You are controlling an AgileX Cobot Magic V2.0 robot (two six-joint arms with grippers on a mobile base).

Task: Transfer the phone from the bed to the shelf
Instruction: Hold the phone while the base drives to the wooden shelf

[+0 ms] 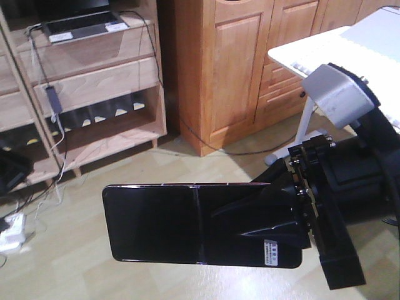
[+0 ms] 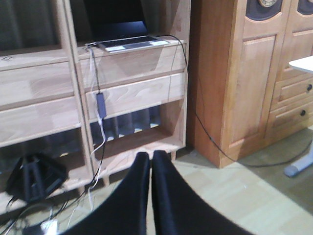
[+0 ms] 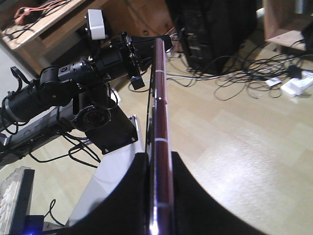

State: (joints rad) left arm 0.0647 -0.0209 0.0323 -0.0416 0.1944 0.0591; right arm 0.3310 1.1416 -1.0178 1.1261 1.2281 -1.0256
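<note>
Pale plank floor (image 1: 62, 275); orange wood wardrobe (image 1: 237, 62); white table (image 1: 350, 44).

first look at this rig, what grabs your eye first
The black phone, held out over the floor by the right gripper clamped on its sticker end, fills the front view's middle. Behind it at upper left stands the wooden shelf with a grey laptop on an upper board. The left gripper hangs shut and empty.

The right claw (image 1: 232, 215) hides part of the phone (image 1: 156, 222), whose sticker (image 1: 271, 252) has print too small to read.
</note>
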